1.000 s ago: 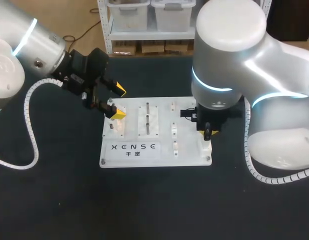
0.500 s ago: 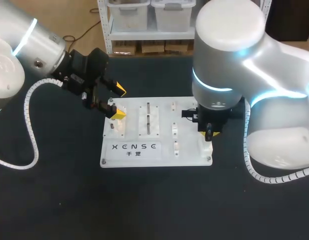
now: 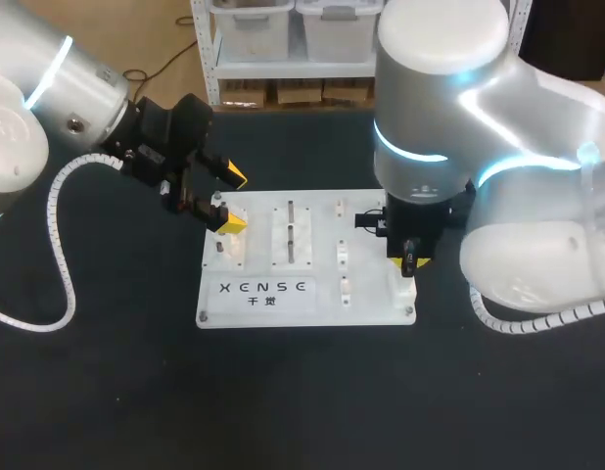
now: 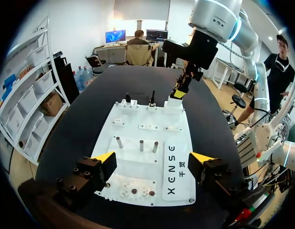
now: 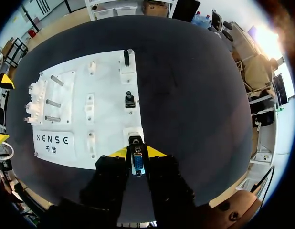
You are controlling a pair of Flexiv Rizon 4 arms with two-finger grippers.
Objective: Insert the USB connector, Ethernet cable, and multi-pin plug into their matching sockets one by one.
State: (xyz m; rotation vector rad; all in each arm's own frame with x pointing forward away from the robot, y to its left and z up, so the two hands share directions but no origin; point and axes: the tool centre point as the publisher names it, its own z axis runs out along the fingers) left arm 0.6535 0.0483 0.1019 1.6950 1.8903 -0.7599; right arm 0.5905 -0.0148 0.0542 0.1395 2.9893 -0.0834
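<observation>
our left arm [image 3: 48, 108] comes in from the left, low over the dark worktop [image 3: 107, 392], its wrist turned toward the white board [image 3: 254, 305] in the middle; the left pincer [image 3: 231, 201] hangs released above the board's left end, its two yellow tips spread wide, one over the far corner and the other over a white fixture just inside that end; in the left wrist view the board's end runs below and between the open fingers, and three metal pegs [image 4: 141, 144] stand upright in a row ahead of them.

our right arm [image 3: 449, 117] comes in from the right, its thick link rearing over the board's right end and its wrist pointing straight down; the right pincer [image 5: 137, 151] is clenched on the multi-pin plug [image 5: 137, 163] — a yellow tip on each side of it, the plug's blue face toward the wrist camera; the plug sits just above the white socket block [image 5: 133, 135] at the board's near right corner, and we cannot tell whether the two touch.

along that same edge, farther ahead of the right pincer, two small black parts [image 5: 130, 100] stand on white blocks; we cannot tell what they are.
</observation>
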